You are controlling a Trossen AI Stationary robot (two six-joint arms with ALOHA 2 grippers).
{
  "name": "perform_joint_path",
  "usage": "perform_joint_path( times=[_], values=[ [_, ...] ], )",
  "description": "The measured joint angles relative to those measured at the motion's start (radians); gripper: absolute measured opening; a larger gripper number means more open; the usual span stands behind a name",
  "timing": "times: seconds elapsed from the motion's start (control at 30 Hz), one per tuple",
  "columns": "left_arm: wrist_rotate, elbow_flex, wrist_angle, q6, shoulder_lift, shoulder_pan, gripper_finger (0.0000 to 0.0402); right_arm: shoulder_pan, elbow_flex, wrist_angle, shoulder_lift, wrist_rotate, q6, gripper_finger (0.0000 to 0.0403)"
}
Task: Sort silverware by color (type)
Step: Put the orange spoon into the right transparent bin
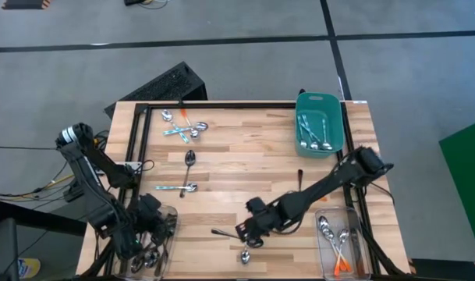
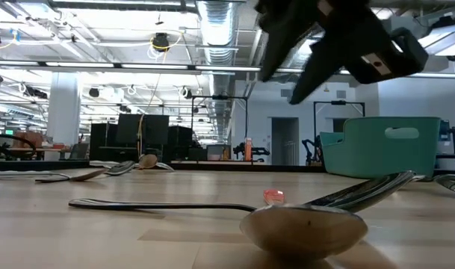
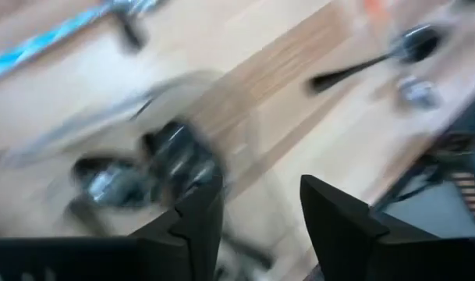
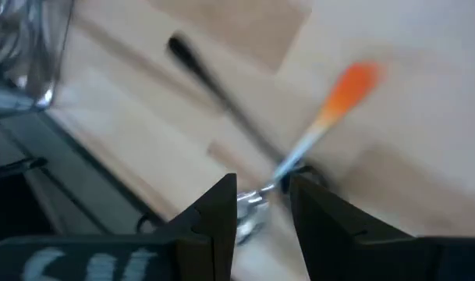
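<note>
My right gripper (image 1: 249, 229) (image 4: 262, 207) hangs open above the near edge of the table, raised off the wood in the low view (image 2: 283, 82). Below it lies an orange-handled spoon (image 4: 331, 109), its neck showing in the narrow gap between the fingers. Its bowl (image 1: 245, 254) (image 2: 302, 224) rests on the wood. A dark-handled spoon (image 4: 221, 94) (image 1: 225, 233) crosses under it. My left gripper (image 1: 149, 225) (image 3: 260, 211) is open over the clear bin (image 1: 165, 248) at the near left, which holds dark spoons (image 3: 136, 168).
A teal tub (image 1: 319, 117) with spoons stands at the far right. A clear bin (image 1: 354, 246) at the near right holds orange-handled spoons. More spoons lie scattered at the far left (image 1: 182, 125) and mid-left (image 1: 189, 160) (image 1: 175, 187). Bare wood shows in the middle.
</note>
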Motion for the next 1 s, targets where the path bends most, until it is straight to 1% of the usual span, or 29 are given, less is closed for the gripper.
perform_joint_path(
  times=[0.17, 0.3, 0.43, 0.6, 0.67, 0.87, 1.0],
  values=[
    [-0.189, 0.028, 0.037, 0.133, -0.030, 0.006, 0.0157, 0.026, 0.117, 0.005, 0.104, -0.030, 0.019, 0.0143],
    [-0.269, 0.053, 0.052, 0.229, -0.044, 0.007, 0.0155, 0.038, 0.196, -0.004, 0.177, -0.090, 0.036, 0.0143],
    [-0.276, 0.068, 0.052, 0.255, -0.044, 0.007, 0.0156, 0.041, 0.234, -0.028, 0.245, -0.153, 0.119, 0.0143],
    [-0.267, 0.068, 0.049, 0.266, -0.044, -0.015, 0.0155, 0.048, 0.236, -0.104, 0.270, -0.155, 0.218, 0.0143],
    [-0.267, 0.068, 0.047, 0.267, -0.044, -0.020, 0.0155, 0.050, 0.233, -0.166, 0.274, -0.152, 0.225, 0.0143],
    [-0.268, 0.068, 0.045, 0.265, -0.044, -0.025, 0.0155, 0.035, 0.236, -0.211, 0.299, -0.174, 0.220, 0.0143],
    [-0.268, 0.069, 0.047, 0.265, -0.044, -0.028, 0.0155, 0.016, 0.238, -0.242, 0.304, -0.179, 0.188, 0.0143]
  ],
)
